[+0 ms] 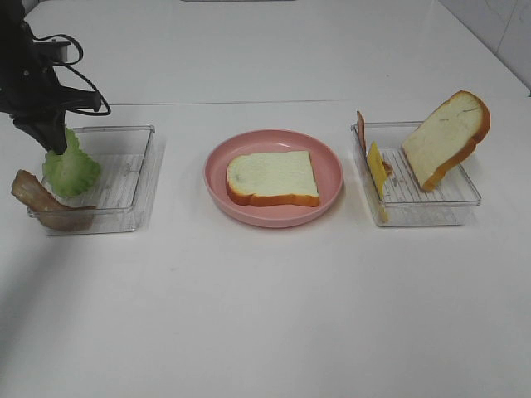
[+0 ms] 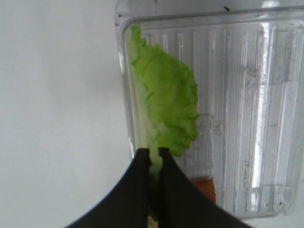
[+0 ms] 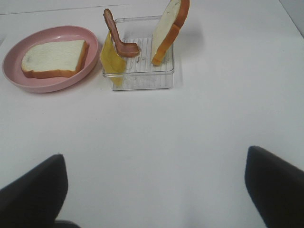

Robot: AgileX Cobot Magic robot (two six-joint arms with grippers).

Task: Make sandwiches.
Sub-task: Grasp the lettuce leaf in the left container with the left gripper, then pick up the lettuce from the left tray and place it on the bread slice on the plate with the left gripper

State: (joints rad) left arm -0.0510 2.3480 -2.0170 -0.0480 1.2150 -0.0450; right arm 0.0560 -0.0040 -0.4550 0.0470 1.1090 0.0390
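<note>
Lettuce in grip: left tool point(image 2: 156, 159) is pinched shut on the ruffled green lettuce leaf point(image 2: 166, 104); the round pink plate point(image 1: 332, 157) is off to its right.

You've got the leaf by one end, inside the clear ribbed plastic tray point(image 1: 141, 178) by the desk's left edge. Its long axis runs from the jaws along the tray's outer wall. The white bread slice with orange-brown crust point(image 1: 274, 177) lies flat on the plate at desk centre, well apart from that tray. My read: lift clear of the tray wall, then carry right toward centre; the left arm is the nearer one. A brown bacon strip point(image 1: 41, 203) hangs over the tray's front left corner, near the leaf, so watch for a snag. Your right tool point(image 3: 154, 187) is spread wide, holding nothing, over bare desk short of the right-hand clear tray point(image 3: 142, 80).
</note>
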